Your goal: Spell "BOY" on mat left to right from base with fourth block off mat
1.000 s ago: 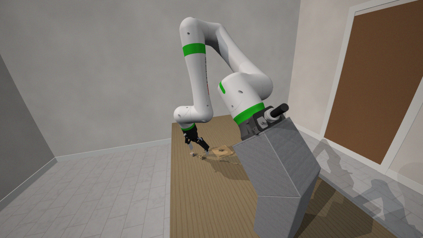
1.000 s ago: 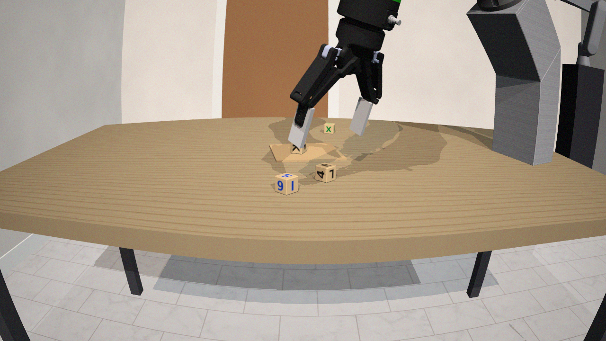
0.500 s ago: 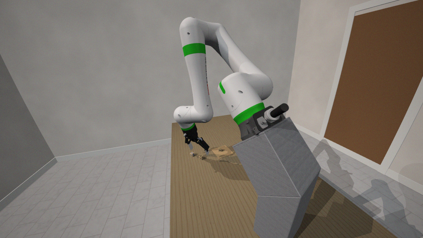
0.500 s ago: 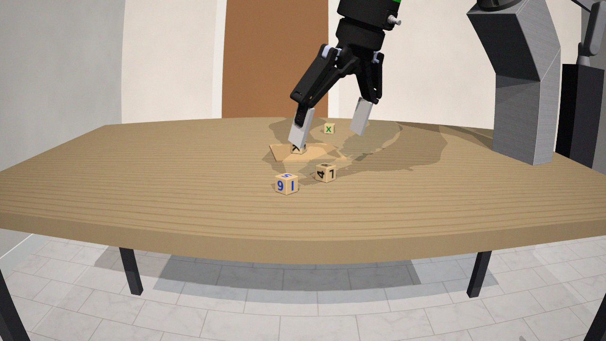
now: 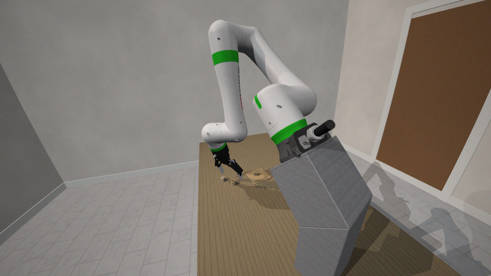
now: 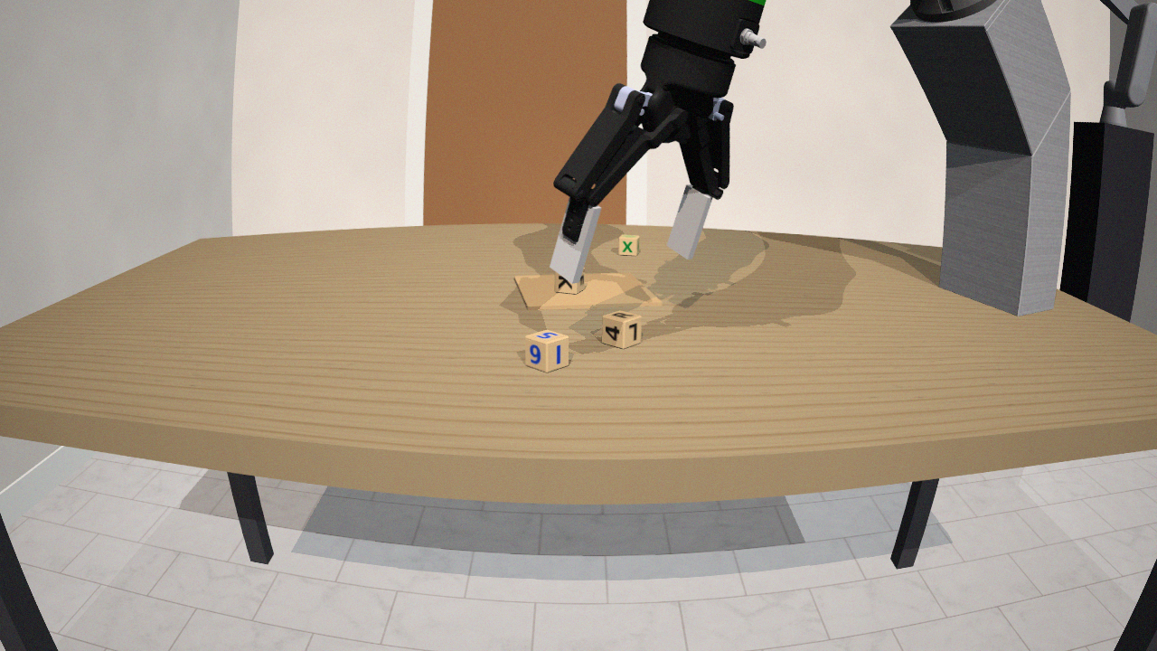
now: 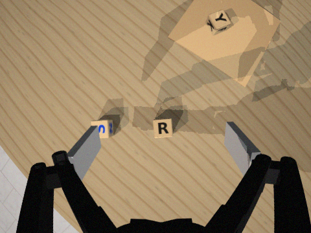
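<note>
The gripper [image 6: 632,239] hangs above the tabletop [image 6: 242,324], fingers spread wide with nothing between them. The mat [image 7: 242,54] lies flat on the tabletop and carries one block, the Y block [image 7: 220,21], near its middle. Off the mat, to its left as seen from the robot's base, sit the R block [image 7: 162,128] and, just beyond it, the blue-lettered block [image 6: 547,351], which one finger partly hides in the wrist view. The green X block [image 6: 628,245] lies off the mat on the other side.
</note>
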Controlling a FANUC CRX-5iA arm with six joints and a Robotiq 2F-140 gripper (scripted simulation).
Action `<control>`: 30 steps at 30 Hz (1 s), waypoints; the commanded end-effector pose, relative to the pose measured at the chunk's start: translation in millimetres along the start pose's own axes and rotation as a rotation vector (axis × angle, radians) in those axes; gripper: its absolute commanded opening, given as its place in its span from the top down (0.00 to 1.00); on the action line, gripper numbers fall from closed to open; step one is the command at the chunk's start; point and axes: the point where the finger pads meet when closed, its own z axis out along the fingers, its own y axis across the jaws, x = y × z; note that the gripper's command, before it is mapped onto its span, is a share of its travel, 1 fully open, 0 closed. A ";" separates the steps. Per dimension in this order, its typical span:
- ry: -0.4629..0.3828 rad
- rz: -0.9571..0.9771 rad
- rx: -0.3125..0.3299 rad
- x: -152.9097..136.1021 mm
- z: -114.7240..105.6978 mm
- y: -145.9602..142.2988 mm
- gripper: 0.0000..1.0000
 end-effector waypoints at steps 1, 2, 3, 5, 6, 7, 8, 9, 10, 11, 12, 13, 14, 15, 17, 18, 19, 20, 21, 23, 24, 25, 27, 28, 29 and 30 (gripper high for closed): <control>0.000 0.000 0.000 0.0 0.0 -0.1 0.00; 0.000 0.000 0.000 0.0 0.0 -0.1 0.00; 0.000 0.000 0.000 0.0 0.0 -0.1 0.00; 0.000 0.000 0.000 0.0 0.0 -0.1 0.00; 0.000 0.000 0.000 0.0 0.0 -0.1 0.00; 0.000 0.000 0.000 0.1 0.0 -0.1 0.00; 0.000 0.000 0.000 0.3 0.0 -0.2 0.00; 0.001 0.000 0.000 0.7 0.1 -0.4 0.00; 0.002 -0.001 0.000 1.3 0.2 -0.7 0.00; 0.004 -0.001 0.001 2.2 0.3 -1.2 0.00; 0.006 -0.002 0.001 3.5 0.6 -1.9 0.00; 0.009 -0.003 0.001 5.1 0.8 -2.7 0.00; 0.012 -0.004 0.002 7.2 1.2 -3.7 0.00; 0.016 -0.006 0.002 9.8 1.6 -5.0 0.00; 0.028 -0.010 0.003 16.5 2.6 -8.3 0.00; 0.035 -0.012 0.003 20.8 3.2 -10.3 0.00; 0.035 -0.012 0.003 20.8 3.2 -10.3 0.00; 0.035 -0.012 0.003 20.8 3.2 -10.3 0.00; 0.043 -0.015 0.004 25.6 3.9 -12.6 0.00; 0.062 -0.022 0.004 37.4 5.4 -17.8 0.00; 0.074 -0.026 0.004 44.4 6.2 -20.7 0.00; 0.086 -0.030 0.003 52.1 7.0 -23.9 0.00; 0.115 -0.040 0.001 69.9 8.4 -30.5 0.00; 0.131 -0.046 -0.002 79.9 9.0 -33.9 0.00; 0.148 -0.052 -0.005 90.8 9.6 -37.4 0.00; 0.166 -0.059 -0.009 102.4 9.9 -40.8 0.00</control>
